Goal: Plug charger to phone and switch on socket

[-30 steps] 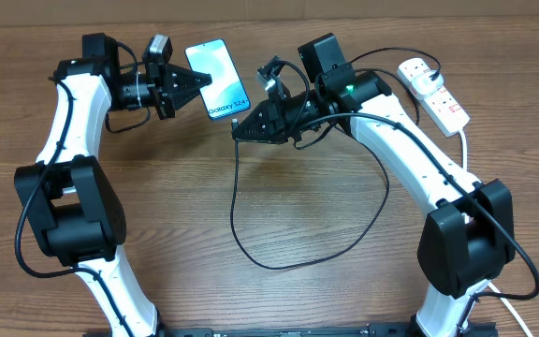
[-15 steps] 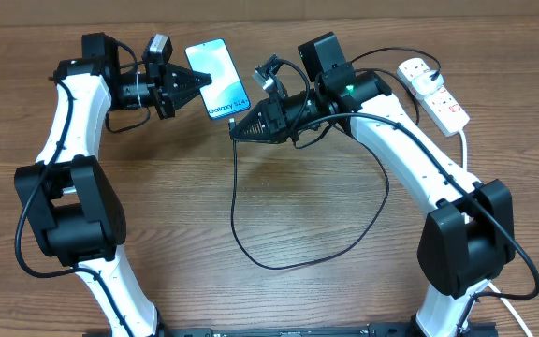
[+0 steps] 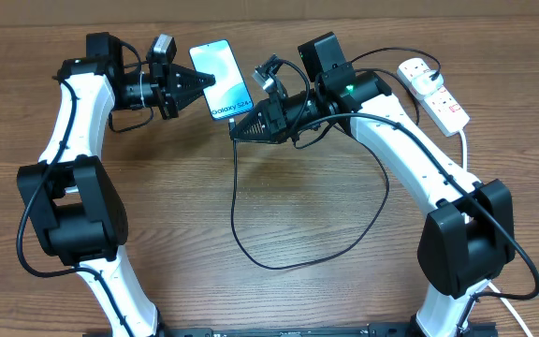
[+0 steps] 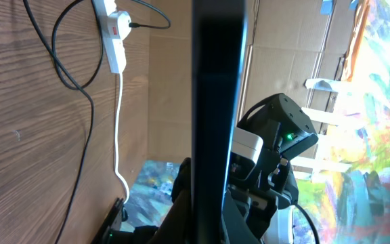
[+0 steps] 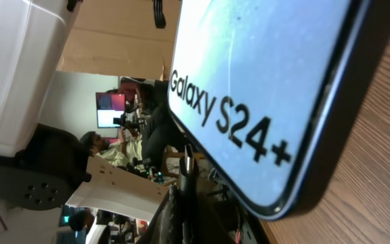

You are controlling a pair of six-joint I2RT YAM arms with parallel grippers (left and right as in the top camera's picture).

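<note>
The phone [image 3: 221, 79], with a light blue screen and "Galaxy S24+" text, is held up off the table by my left gripper [image 3: 195, 86], which is shut on its left end. In the left wrist view it shows edge-on as a dark bar [image 4: 217, 102]. My right gripper [image 3: 241, 129] is shut on the charger's connector tip [image 5: 188, 159], right below the phone's lower end [image 5: 263, 102]; whether they touch I cannot tell. The black cable [image 3: 251, 248] loops across the table. The white socket [image 3: 433, 92] lies at the far right, with the black plug in it.
The socket's thick white cord [image 3: 463, 140] runs down the right side behind my right arm. The socket also shows in the left wrist view [image 4: 114, 37]. Cardboard sheets stand beyond the table's far edge.
My left gripper has shifted the phone slightly to the right, towards the connector. My right gripper moved a little to the left earlier and has held still since.
</note>
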